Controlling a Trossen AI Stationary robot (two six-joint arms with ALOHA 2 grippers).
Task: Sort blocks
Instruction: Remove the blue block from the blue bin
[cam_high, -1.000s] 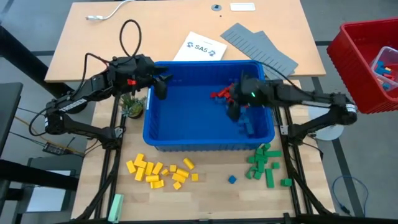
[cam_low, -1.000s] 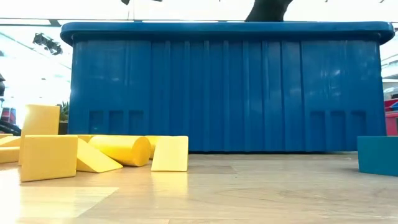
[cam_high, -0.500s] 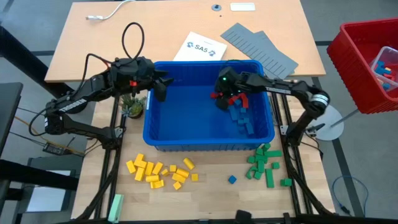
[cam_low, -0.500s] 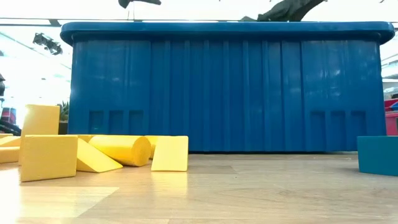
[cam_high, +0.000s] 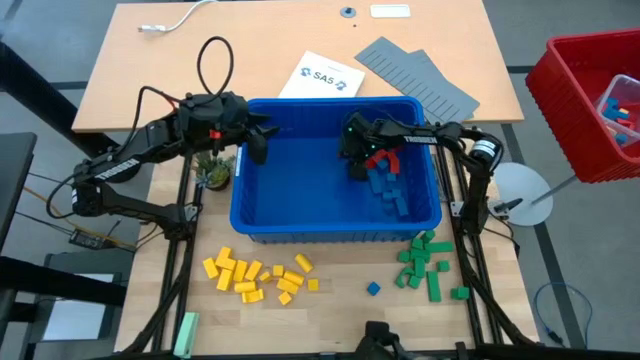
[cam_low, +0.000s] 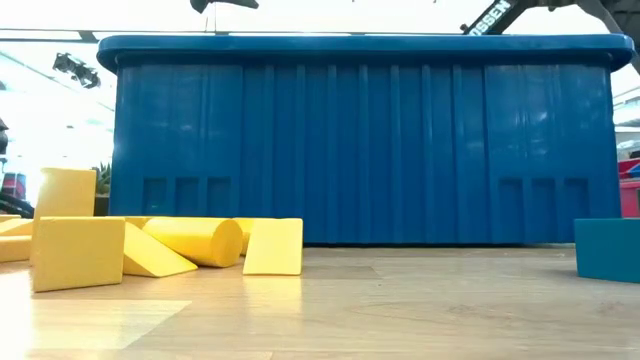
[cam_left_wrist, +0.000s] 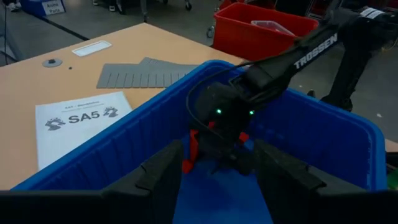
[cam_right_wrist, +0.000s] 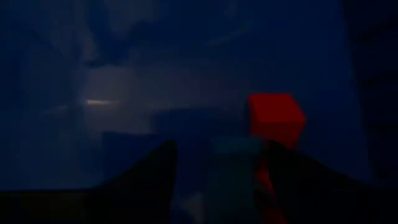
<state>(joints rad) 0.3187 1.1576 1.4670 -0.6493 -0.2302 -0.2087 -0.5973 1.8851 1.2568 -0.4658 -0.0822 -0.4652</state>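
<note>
While the high view takes in the whole bench (cam_high: 130, 60), only the right wrist view, looking into the dim bin (cam_high: 335, 225), shows a blue block (cam_right_wrist: 233, 163) between the right gripper (cam_high: 357, 166) fingers, a red block (cam_right_wrist: 276, 118) just beyond. That gripper is low among the red and blue blocks (cam_high: 385, 190); whether it grips, I cannot tell. The left gripper (cam_high: 258, 146) hovers wide at the bin's left rim, empty. Yellow blocks (cam_high: 258, 276) and green blocks (cam_high: 427, 265) lie before the bin. The paper (cam_high: 320, 76) reads "SA5"; the right arm (cam_left_wrist: 317, 50) reads "TROSSEN".
</note>
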